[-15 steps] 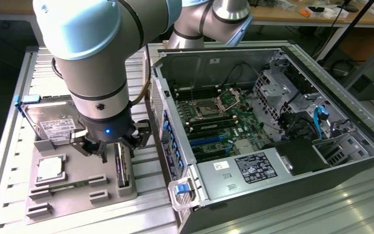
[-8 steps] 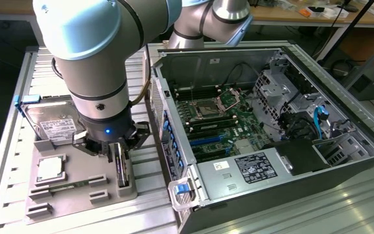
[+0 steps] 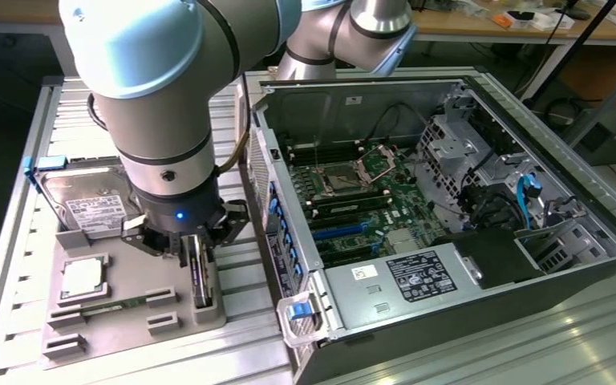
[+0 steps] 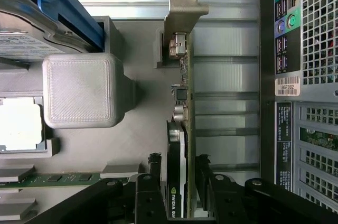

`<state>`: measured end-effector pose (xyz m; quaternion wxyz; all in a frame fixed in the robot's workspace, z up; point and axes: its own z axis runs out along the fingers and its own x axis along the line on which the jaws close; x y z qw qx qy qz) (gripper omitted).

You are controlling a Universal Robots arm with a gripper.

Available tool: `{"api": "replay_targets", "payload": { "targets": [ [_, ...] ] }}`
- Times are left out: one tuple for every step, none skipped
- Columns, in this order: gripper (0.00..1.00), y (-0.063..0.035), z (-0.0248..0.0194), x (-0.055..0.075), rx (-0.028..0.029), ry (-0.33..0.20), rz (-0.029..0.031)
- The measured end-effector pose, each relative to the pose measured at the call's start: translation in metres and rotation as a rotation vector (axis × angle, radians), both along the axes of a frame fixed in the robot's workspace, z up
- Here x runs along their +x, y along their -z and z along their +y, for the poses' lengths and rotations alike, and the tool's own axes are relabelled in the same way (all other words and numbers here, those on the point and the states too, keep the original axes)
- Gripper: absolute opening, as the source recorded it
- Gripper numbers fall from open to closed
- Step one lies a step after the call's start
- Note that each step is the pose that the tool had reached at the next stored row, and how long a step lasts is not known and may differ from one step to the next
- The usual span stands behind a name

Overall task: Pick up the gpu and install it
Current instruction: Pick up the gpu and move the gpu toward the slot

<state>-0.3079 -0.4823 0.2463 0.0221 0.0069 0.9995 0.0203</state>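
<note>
The graphics card [image 3: 204, 281] is stood on edge at the tray's [image 3: 115, 333] side nearest the computer case [image 3: 394, 321], so it's easily grabbed from above. It's straddled by the gripper [image 4: 178, 171], fingers apart, probably not pinching yet.

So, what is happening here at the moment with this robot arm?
The robot arm's hand is down at the gpu, which stands on its edge in a slot of the grey tray. The tray sits beside the open computer case, on the exterior view's left. The card is not yet lifted out and not installed. A hard drive and a memory stick lie in the same tray.
</note>
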Motion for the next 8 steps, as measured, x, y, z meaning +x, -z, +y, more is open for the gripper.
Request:
{"api": "replay_targets", "payload": {
  "targets": [
    [0.31, -0.0001, 0.0000, 0.0000, -0.0001, 0.000, 0.0001],
    [0.27, 0.0000, 0.0000, 0.0000, 0.0000, 0.000, 0.0001],
    [0.27, -0.0001, 0.0000, 0.0000, 0.0000, 0.000, 0.0001],
    [0.27, 0.0000, 0.0000, 0.0000, -0.0001, 0.000, 0.0000],
    [0.27, 0.0000, 0.0000, 0.0000, 0.0000, 0.000, 0.0001],
    [0.27, 0.0000, 0.0000, 0.0000, 0.0000, 0.000, 0.0001],
    [0.27, 0.0000, 0.0000, 0.0000, 0.0000, 0.000, 0.0001],
    [0.27, 0.0000, 0.0000, 0.0000, -0.0001, 0.000, 0.0001]
  ]
}}
